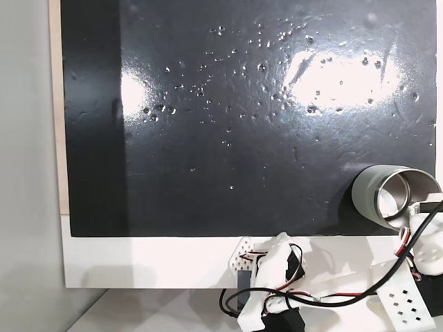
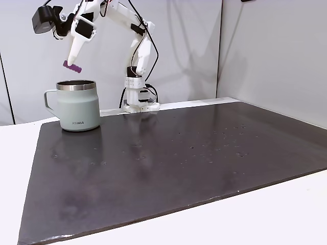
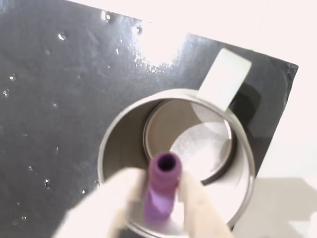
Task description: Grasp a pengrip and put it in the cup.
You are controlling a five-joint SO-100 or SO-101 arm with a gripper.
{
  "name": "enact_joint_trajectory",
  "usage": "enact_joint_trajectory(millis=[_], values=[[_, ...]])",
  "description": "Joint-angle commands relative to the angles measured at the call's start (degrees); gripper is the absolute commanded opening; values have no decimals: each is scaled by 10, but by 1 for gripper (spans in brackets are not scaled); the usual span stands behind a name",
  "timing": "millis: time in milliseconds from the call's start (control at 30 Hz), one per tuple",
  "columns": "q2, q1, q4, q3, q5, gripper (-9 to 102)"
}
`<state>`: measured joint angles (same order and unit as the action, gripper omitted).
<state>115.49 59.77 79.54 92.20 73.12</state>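
My surface (image 2: 286, 214) was white, and a glossy black mat (image 2: 168, 168) lay over most of it. The cup (image 2: 76, 105) stood directly on that mat near a corner, upright, its handle (image 2: 49, 100) turned away from my base (image 2: 139, 97). My base was fixed on the white strip just beyond the mat's edge, near the cup. Small shiny specks (image 2: 214, 145) dotted the mat, well apart from the cup.
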Motion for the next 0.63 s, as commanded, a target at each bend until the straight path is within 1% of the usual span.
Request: enact_joint_trajectory(millis=[0, 600], values=[[-4, -1, -24, -10, 0, 28], [-18, 4, -25, -7, 2, 29]])
